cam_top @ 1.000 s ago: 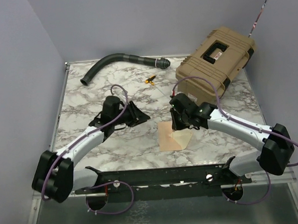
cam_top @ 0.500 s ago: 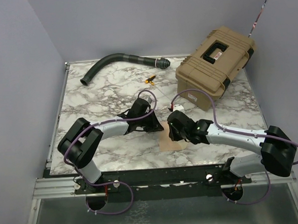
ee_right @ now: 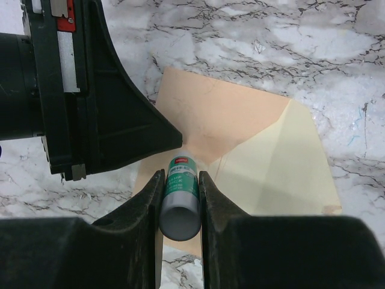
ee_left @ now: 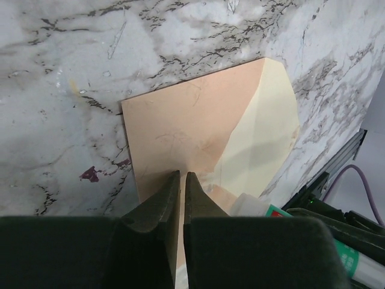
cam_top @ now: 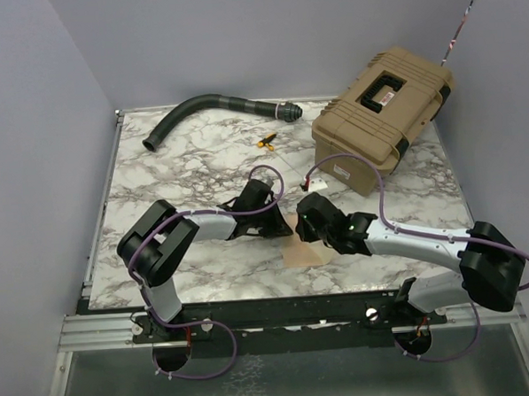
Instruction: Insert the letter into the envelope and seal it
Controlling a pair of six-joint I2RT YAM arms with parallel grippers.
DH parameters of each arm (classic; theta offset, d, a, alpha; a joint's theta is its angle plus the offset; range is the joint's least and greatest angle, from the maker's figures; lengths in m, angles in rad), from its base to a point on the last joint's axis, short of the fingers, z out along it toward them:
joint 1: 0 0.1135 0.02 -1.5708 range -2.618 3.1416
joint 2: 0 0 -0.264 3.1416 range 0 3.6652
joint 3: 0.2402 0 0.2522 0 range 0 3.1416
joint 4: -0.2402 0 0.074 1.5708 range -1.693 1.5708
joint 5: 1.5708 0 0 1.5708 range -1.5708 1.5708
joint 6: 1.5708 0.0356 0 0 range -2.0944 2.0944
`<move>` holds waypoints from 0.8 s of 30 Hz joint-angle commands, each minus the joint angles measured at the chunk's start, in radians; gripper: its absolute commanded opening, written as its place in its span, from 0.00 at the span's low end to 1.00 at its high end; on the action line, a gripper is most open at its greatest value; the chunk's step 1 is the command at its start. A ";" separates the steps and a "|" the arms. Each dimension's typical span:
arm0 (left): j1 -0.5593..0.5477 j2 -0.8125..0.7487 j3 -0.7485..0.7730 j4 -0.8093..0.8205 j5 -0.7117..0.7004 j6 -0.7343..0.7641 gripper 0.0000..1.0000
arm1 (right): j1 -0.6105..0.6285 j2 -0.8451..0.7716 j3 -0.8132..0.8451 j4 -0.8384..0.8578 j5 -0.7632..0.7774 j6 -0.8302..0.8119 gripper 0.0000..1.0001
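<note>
The peach envelope (ee_left: 180,120) lies flat on the marble with its flap (ee_left: 267,126) open, showing the cream inside. It also shows near the front edge (cam_top: 305,254) in the top view. My left gripper (ee_left: 182,176) is shut, its tips down on the envelope's left part, with only a thin slit between the fingers. My right gripper (ee_right: 180,176) is shut on a green and white glue stick (ee_right: 180,192). The stick's tip points down at the envelope by the flap's fold, right beside the left gripper. The letter is hidden.
A tan hard case (cam_top: 384,116) stands at the back right. A curved black hose (cam_top: 207,108) lies along the back edge. A small yellow and black item (cam_top: 266,143) sits mid-table. Both arms crowd together over the envelope near the front rail (cam_top: 279,308).
My left arm swung right to the envelope and its jaws closed. My right gripper, still holding the glue stick, shifted slightly left and lower over the envelope.
</note>
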 commanded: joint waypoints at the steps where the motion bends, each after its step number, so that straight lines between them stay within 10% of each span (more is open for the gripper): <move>1: -0.002 0.027 -0.021 -0.012 -0.019 -0.026 0.04 | 0.009 0.026 -0.015 0.040 0.008 -0.001 0.01; 24: 0.004 0.071 0.001 -0.229 -0.086 -0.030 0.00 | 0.079 0.171 -0.038 -0.028 0.144 0.085 0.00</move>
